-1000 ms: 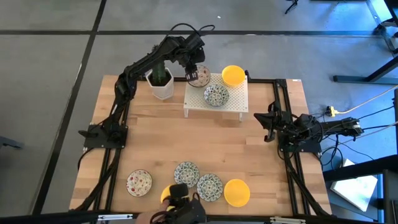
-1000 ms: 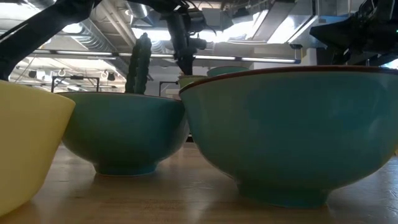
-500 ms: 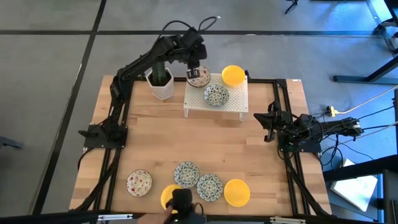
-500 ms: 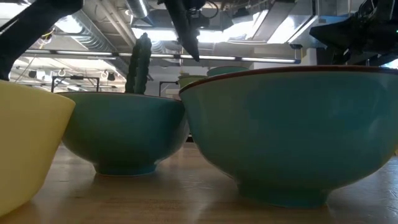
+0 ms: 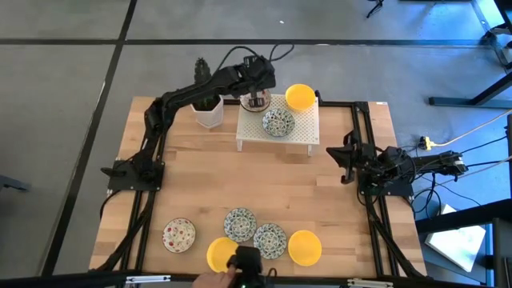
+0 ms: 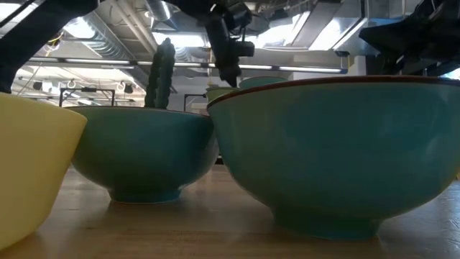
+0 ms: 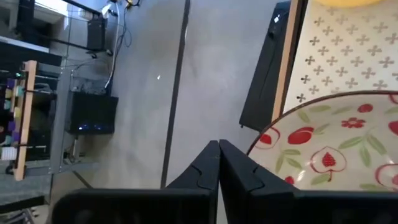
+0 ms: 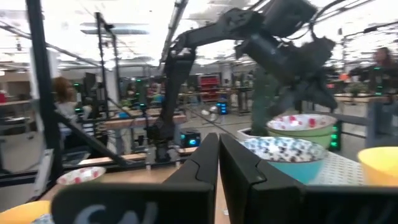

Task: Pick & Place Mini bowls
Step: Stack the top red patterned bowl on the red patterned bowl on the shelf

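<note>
On the white perforated rack (image 5: 298, 132) at the far side stand three mini bowls: a red-specked one (image 7: 336, 152), a blue-green one (image 5: 278, 122) and a yellow one (image 5: 300, 97). My left gripper (image 7: 218, 148) is shut with nothing between its fingers. It hangs over the red-specked bowl's (image 5: 254, 102) far rim, fingers slanting down. Several more mini bowls rest on their bases along the table's near edge: red-specked (image 5: 178, 234), blue-green (image 5: 240, 224) (image 5: 270, 240), yellow (image 5: 305, 247) (image 5: 218, 253). My right gripper (image 5: 346, 162) waits shut at the right.
A white pot with a green cactus (image 5: 206, 108) stands left of the rack, close under my left arm. A person's hand (image 5: 214, 281) with a dark object (image 5: 246, 261) reaches in at the near edge. Bare wood (image 5: 256, 184) lies mid-table.
My left gripper has shut. It rose a little, shifted toward the table's right and came back down over the red-specked bowl, which stays on the rack. The hand with the dark object at the near edge has moved right, uncovering the yellow bowl there.
</note>
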`<state>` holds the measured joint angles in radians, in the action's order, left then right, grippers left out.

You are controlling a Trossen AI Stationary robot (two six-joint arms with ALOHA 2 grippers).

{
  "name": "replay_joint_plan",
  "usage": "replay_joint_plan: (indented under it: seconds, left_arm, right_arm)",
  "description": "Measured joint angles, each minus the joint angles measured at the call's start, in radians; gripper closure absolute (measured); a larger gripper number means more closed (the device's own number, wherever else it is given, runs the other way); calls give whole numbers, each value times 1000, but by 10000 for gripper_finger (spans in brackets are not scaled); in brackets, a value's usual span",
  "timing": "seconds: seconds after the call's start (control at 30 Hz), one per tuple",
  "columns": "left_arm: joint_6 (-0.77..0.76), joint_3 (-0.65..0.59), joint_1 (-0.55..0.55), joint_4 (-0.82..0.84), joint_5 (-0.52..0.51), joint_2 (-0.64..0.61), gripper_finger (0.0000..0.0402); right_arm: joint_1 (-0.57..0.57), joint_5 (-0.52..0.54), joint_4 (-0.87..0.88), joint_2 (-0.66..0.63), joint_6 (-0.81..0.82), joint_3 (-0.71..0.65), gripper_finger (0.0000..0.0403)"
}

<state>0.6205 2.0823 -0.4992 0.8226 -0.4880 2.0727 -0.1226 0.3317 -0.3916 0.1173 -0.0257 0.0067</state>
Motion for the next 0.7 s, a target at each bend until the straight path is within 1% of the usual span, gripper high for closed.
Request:
replay_joint_plan:
  seconds: [0.1, 0.53, 0.7]
  left_arm:
    - [-12, 0, 0, -1, -1, -2, 400]
    - [-57, 0, -28, 20, 42, 8, 401]
    - [-76, 0, -30, 59, 52, 8, 400]
  right_arm:
    - [0, -22, 0, 0, 13, 0, 386]
    - [0, -21, 0, 0, 26, 0, 386]
    - [0, -21, 0, 0, 26, 0, 386]
